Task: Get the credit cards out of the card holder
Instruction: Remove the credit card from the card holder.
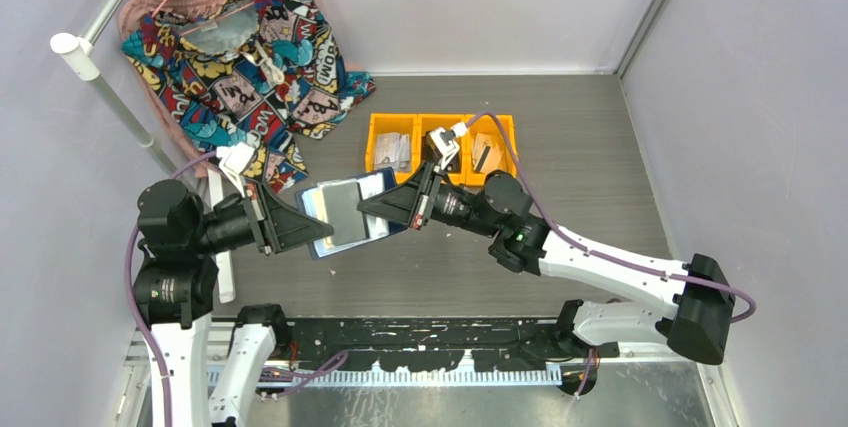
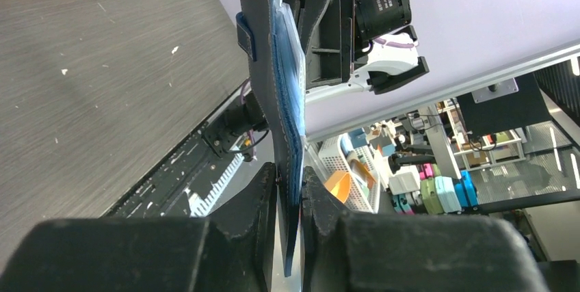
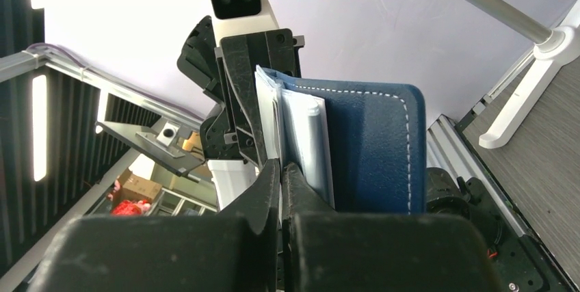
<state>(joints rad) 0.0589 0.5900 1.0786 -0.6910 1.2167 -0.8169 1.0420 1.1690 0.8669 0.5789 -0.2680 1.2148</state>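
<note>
The card holder [image 1: 378,185] is a navy bifold, held open above the table between my two arms. My left gripper [image 1: 318,225] is shut on its left edge; in the left wrist view the jaws [image 2: 291,182] clamp the navy leather [image 2: 263,66], with pale credit cards [image 2: 293,39] standing out of the lighter blue pockets. A grey card [image 1: 343,212] lies across the open inside. My right gripper [image 1: 372,209] is at that card's right edge. In the right wrist view its jaws [image 3: 282,169] are pinched on the thin pale cards [image 3: 270,114], beside the blue cover [image 3: 373,148].
Three yellow bins [image 1: 440,147] with black items and papers stand just behind the right gripper. A colourful garment [image 1: 250,57] hangs from a white rack pole [image 1: 80,52] at the back left. The rack's white foot [image 3: 526,111] rests on the grey table.
</note>
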